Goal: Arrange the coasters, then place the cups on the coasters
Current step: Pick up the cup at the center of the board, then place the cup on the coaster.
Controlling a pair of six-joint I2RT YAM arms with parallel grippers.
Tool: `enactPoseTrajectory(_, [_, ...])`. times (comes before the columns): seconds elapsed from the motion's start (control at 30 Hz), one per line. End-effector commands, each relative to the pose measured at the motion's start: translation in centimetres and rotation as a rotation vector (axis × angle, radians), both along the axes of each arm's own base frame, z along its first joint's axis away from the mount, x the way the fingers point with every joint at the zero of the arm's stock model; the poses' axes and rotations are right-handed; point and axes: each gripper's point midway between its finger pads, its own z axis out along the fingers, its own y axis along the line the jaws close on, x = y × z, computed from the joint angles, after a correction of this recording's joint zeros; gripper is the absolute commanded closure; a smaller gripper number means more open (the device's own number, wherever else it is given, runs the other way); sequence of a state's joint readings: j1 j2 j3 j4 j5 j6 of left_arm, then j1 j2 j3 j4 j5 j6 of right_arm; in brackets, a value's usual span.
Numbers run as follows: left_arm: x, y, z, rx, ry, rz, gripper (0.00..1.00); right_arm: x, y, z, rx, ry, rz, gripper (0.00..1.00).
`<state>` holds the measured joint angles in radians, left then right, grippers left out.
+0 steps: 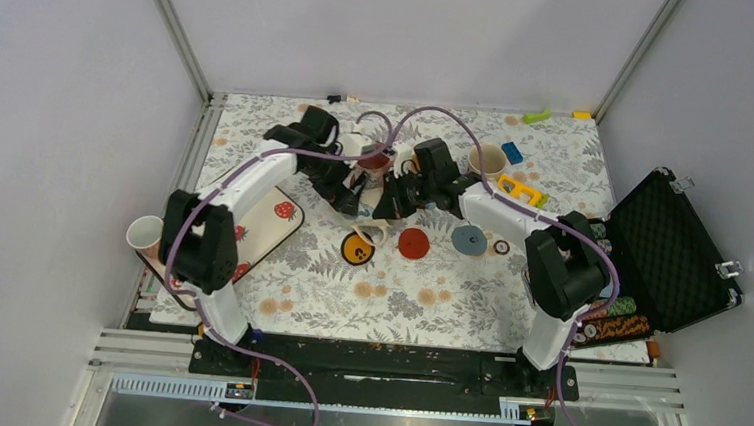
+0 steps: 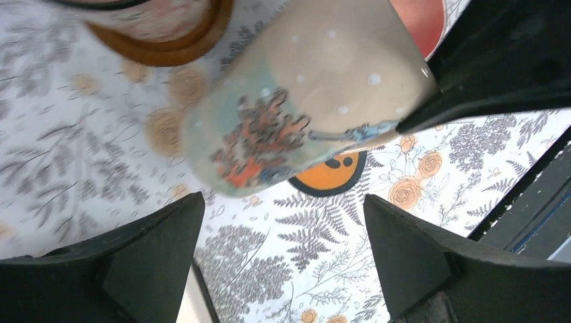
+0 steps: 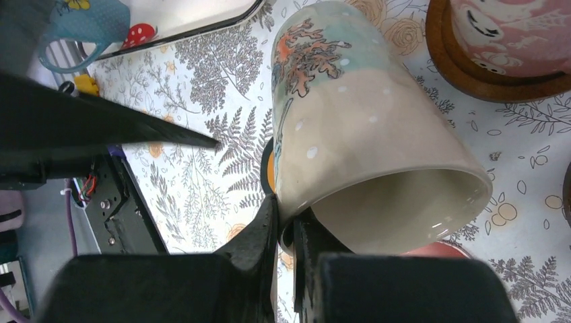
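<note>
A cream mug [image 3: 357, 134] with an orange and teal print is tipped on its side over the orange, black-rimmed coaster [image 2: 333, 175]. My right gripper [image 3: 286, 215] is shut on its rim, one finger inside the mouth and one outside. In the top view this mug [image 1: 372, 231] sits just above the orange coaster [image 1: 355, 250]. My left gripper [image 2: 283, 256] stands open close by, with only tablecloth between its fingers. A pink mug [image 3: 512, 33] stands on a dark brown coaster [image 3: 458, 74]. The red coaster [image 1: 413, 243] and grey-blue coaster [image 1: 468, 240] lie bare.
A strawberry tray [image 1: 272, 226] lies at the left with a white cup [image 1: 146, 235] by its near end. A blue mug [image 3: 81, 27] is near the tray. Another cream cup [image 1: 487, 161] stands at the back right. An open black case [image 1: 671, 249] with poker chips [image 1: 616, 315] is at the right edge.
</note>
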<state>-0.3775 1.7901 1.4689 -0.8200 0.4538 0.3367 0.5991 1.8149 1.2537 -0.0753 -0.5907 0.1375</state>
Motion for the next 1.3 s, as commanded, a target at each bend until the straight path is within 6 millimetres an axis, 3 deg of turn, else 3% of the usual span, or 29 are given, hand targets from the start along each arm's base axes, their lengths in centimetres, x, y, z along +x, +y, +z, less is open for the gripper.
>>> enactPoseTrajectory(0.0, [-0.5,2.8,7.8,-0.104,-0.170,0.052,0.09,-1.2,1.9,8.2,0.083,-0.198,0.108,1.00])
enactPoseTrajectory(0.17, [-2.9,7.1,10.6,-0.118,-0.255,0.137,0.06,-4.6,2.1,9.8,0.016,-0.287,0.204,1.00])
enactPoseTrajectory(0.37, [-4.7,14.6,12.9,-0.061,-0.419,0.393,0.01,-10.6,2.2,9.7,-0.175,-0.459,0.436,1.00])
enactPoseTrajectory(0.47, [-6.0,18.3,12.7,-0.017,-0.489,0.528,0.01,-13.0,2.3,8.7,-0.279,-0.501,0.544,1.00])
enactPoseTrajectory(0.63, [-7.5,22.8,9.5,0.033,-0.499,0.680,0.01,-15.8,2.6,6.1,-0.490,-0.549,0.714,1.00])
enactPoseTrajectory(0.87, [-7.6,25.2,6.3,-0.062,-0.477,0.829,0.01,-19.3,3.9,4.2,-0.554,-0.587,0.852,1.00])
enactPoseTrajectory(1.13, [-9.1,26.2,6.8,-0.087,-0.530,0.874,0.01,-22.1,5.3,4.2,-0.519,-0.607,0.932,0.98])
enactPoseTrajectory(1.27, [-9.6,26.6,6.9,-0.139,-0.513,0.891,0.01,-23.5,5.9,4.7,-0.509,-0.604,0.962,0.84])
